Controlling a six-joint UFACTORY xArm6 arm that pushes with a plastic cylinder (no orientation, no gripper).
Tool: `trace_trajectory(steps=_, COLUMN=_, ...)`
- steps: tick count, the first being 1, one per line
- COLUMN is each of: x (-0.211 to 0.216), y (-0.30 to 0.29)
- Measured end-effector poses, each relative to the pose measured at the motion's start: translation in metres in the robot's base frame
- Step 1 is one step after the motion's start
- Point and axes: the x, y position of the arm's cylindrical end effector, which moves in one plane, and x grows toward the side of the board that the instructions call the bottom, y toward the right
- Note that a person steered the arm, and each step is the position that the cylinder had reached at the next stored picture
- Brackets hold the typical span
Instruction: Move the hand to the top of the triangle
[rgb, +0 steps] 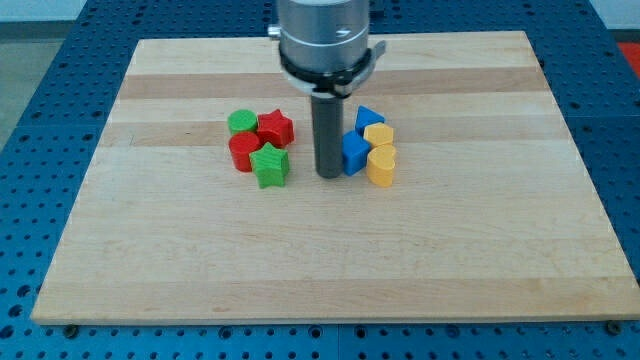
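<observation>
My tip (328, 176), the bare lower end of a dark rod with no jaws to spread or press together, rests on the wooden board (480, 260) near its middle, and the blue triangle (368, 117) lies just up and to the view's right of it, toward the board's top edge, clear of the rod. Eight blocks are in view: two blue, the triangle and a blue block (354, 153) touching the rod's right side; two yellow, a yellow hexagon (379, 134) and a yellow heart (382, 165); two red, a red star (275, 127) and a red block (243, 152); and two green, a green round block (241, 122) and a green star (269, 164). The triangle is a small bright-blue wedge standing at the top of the right-hand cluster, touching the yellow hexagon.
</observation>
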Motion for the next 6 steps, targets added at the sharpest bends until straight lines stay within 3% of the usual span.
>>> trace_trajectory(steps=2, x=-0.067, y=0.068)
trace_trajectory(steps=4, x=-0.171, y=0.132)
trace_trajectory(steps=6, x=-0.189, y=0.119)
